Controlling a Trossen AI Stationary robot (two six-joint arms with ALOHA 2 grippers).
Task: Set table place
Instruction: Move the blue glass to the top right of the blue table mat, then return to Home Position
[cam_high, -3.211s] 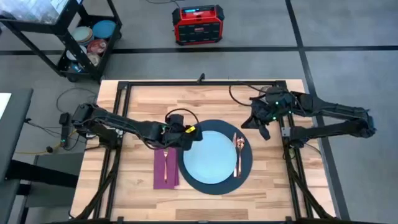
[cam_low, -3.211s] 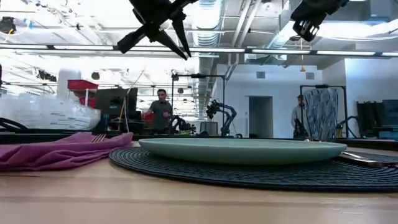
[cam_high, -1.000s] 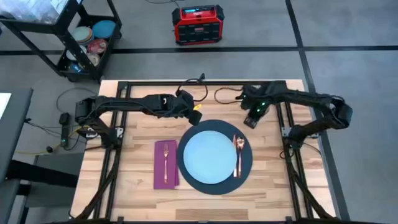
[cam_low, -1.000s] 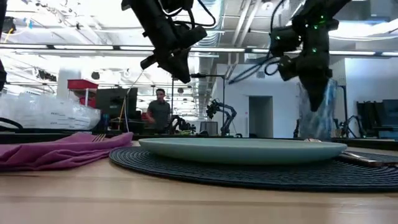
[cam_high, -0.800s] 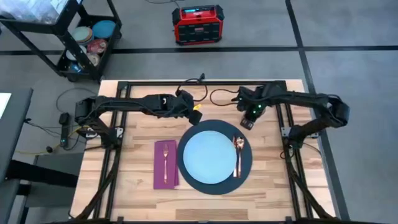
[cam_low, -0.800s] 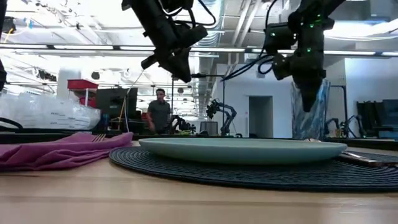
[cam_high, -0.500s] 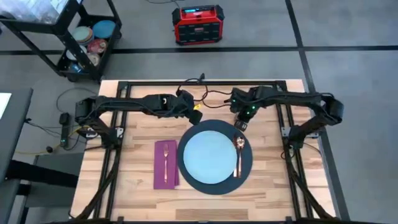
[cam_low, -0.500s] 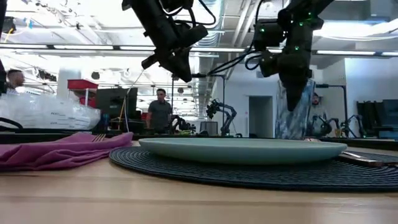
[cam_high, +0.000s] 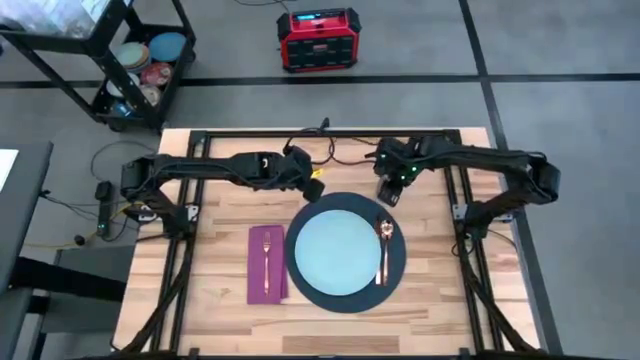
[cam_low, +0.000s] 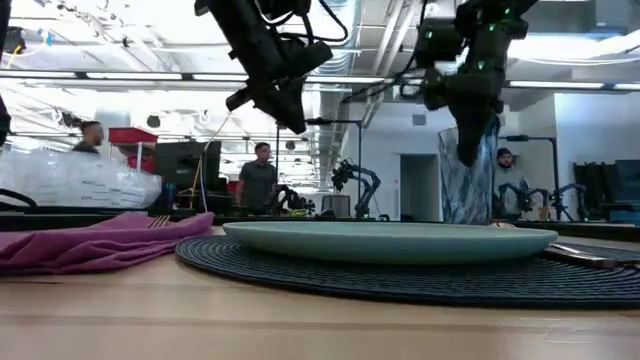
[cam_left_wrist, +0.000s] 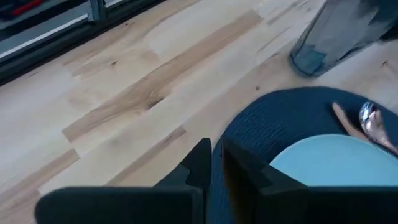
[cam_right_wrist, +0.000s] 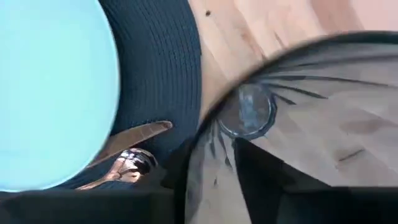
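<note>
Just one mat, one plate, one tumbler.

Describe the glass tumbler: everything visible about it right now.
The glass tumbler is smoky grey-blue, see-through, with faceted-looking sides and a thick round base. It tapers from a wide mouth down to that base. The right end effector grips it at the rim from above, one finger inside and one outside. It stands roughly upright at the mat's far right edge, just beyond the knife and spoon. Whether its base touches the table yet, I cannot tell.
</note>
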